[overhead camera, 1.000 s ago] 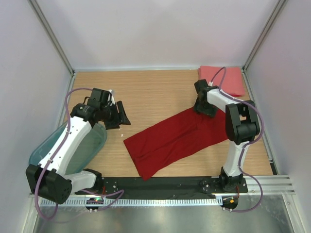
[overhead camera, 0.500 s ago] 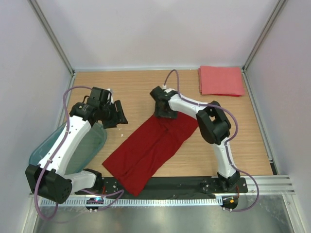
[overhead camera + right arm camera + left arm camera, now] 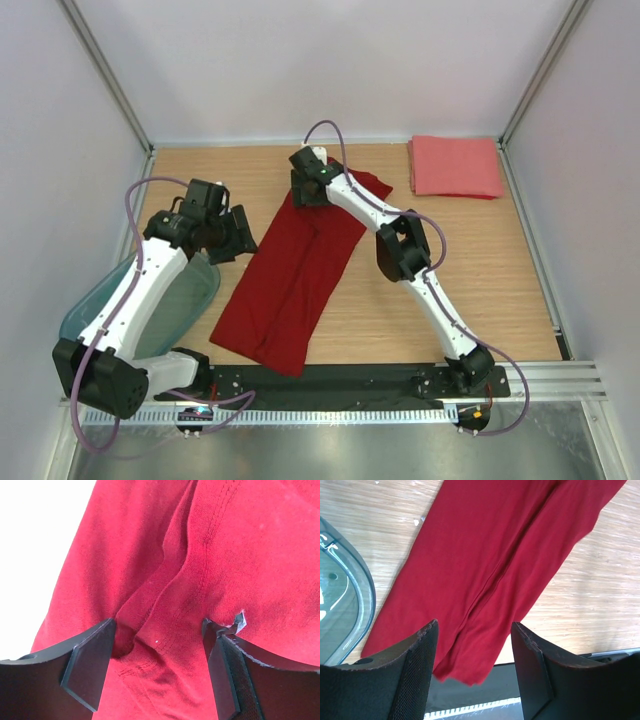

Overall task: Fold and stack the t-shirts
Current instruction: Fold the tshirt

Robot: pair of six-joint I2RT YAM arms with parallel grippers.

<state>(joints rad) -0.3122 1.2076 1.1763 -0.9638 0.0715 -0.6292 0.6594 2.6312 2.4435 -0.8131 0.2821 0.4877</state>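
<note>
Dark red shirt [image 3: 295, 270]: lies flat on the table [image 3: 480, 270] as a long narrow strip. It slants from far centre to near left, with a lengthwise ridge down the middle.
Shirt near end: overlaps the black strip [image 3: 350, 378] at the table's near edge.
Shirt far end: under the right gripper, with the cloth bunched up there.
Salmon-pink shirt [image 3: 455, 167]: folded rectangle in the far right corner of the table, well apart from the red one.
Right gripper [image 3: 157, 635]: the arm is stretched far and to the left, over the far end of the dark red shirt. Jaws are spread and released. One finger sits on each side of a raised fold of cloth, low against it, with nothing pinched.
Left gripper [image 3: 474, 625]: jaws apart and empty. It hangs above the table just left of the strip's middle, and its wrist camera looks down on the near half of the shirt.
Teal bin [image 3: 195, 290]: translucent, at the near left and partly under the left arm. It is near the shirt's left edge with bare wood between them.
</note>
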